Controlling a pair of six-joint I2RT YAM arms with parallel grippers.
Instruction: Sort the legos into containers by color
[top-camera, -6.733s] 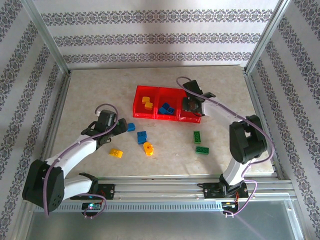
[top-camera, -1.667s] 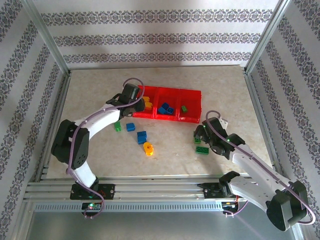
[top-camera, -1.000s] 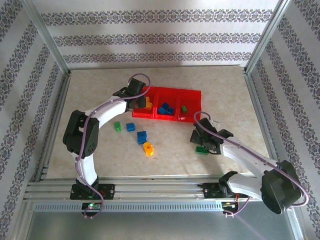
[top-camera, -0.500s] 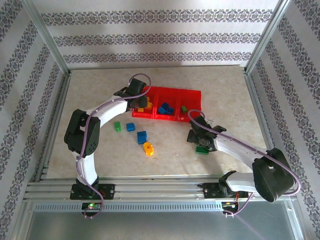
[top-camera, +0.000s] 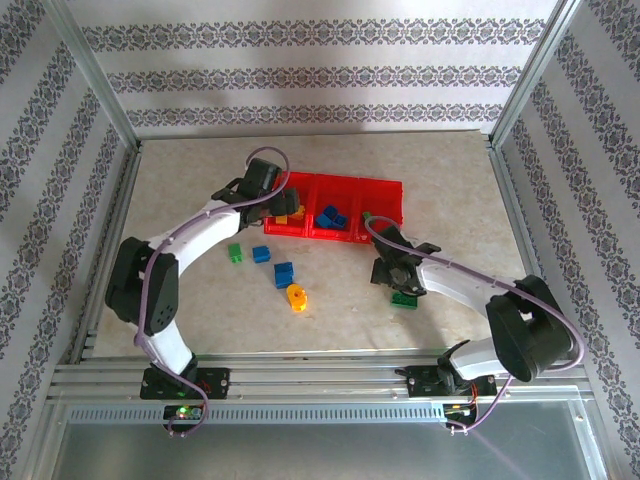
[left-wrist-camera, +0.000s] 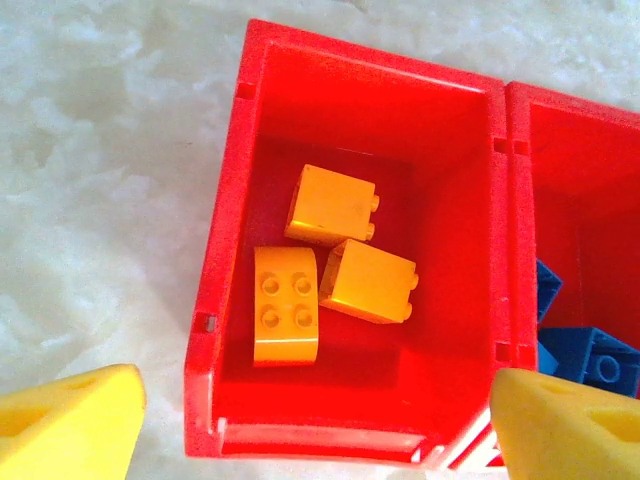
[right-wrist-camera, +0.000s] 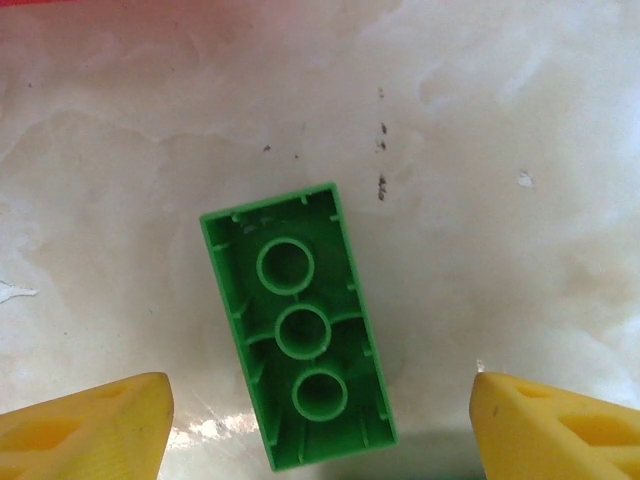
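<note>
Marbled beige worktop (top-camera: 450, 200), patterned walls (top-camera: 320, 70) behind. On left, left fingers (top-camera: 277, 203) spread wide, holding nothing, above red tray's (left-wrist-camera: 225, 300) left compartment; 3 yellow-orange legos (left-wrist-camera: 330, 205) inside. Blue legos (left-wrist-camera: 585, 360) in middle compartment. On right, right fingers (top-camera: 388, 272) apart, gripping nothing, flanking 1 green lego (right-wrist-camera: 300, 325), hollow underside up on worktop, touching neither finger.

This is a robotics lab test cell: a marble-look surface (top-camera: 170, 180) is boxed in by aluminium posts (top-camera: 92, 75) and flat wallpaper-printed panels (top-camera: 320, 70) from 9 round to 3 o'clock, with two robot arms (top-camera: 195, 232) trailing purple cables (top-camera: 265, 152), bolted to a metal rail (top-camera: 320, 375) at 6 o'clock.
</note>
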